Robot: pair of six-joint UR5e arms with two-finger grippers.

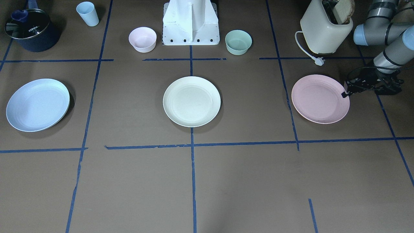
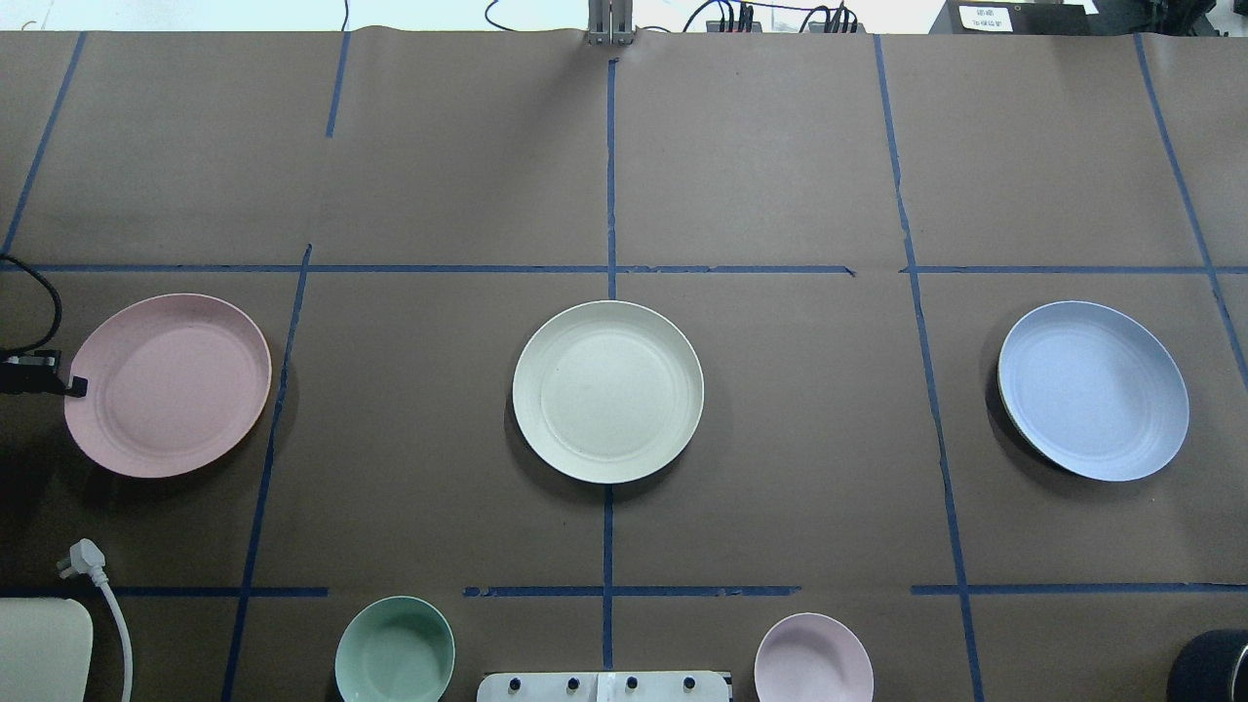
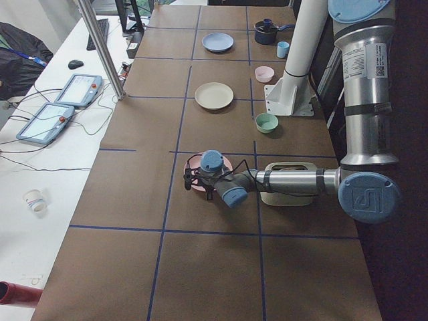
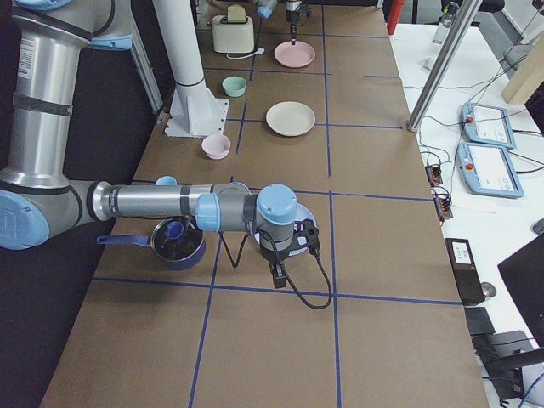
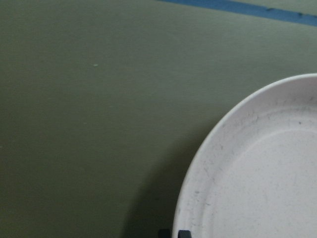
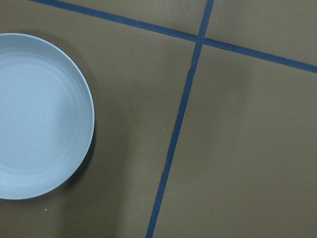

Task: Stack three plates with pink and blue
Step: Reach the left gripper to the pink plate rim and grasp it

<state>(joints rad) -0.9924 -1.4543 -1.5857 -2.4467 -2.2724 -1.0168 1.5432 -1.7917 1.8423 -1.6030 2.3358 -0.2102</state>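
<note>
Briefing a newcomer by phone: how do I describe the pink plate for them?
Find the cream toaster by the table's edge. Of three plates in a row, the pink plate lies nearest it. Its neighbour is a cream plate, with a blue plate beyond.

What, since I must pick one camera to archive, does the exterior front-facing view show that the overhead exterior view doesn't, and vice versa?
Only front-facing: the light blue cup, the bread slice in the toaster, and the left arm.
Only overhead: cables at the far end.
Both: the pink plate, cream plate, blue plate, pink bowl, green bowl and white plug.
</note>
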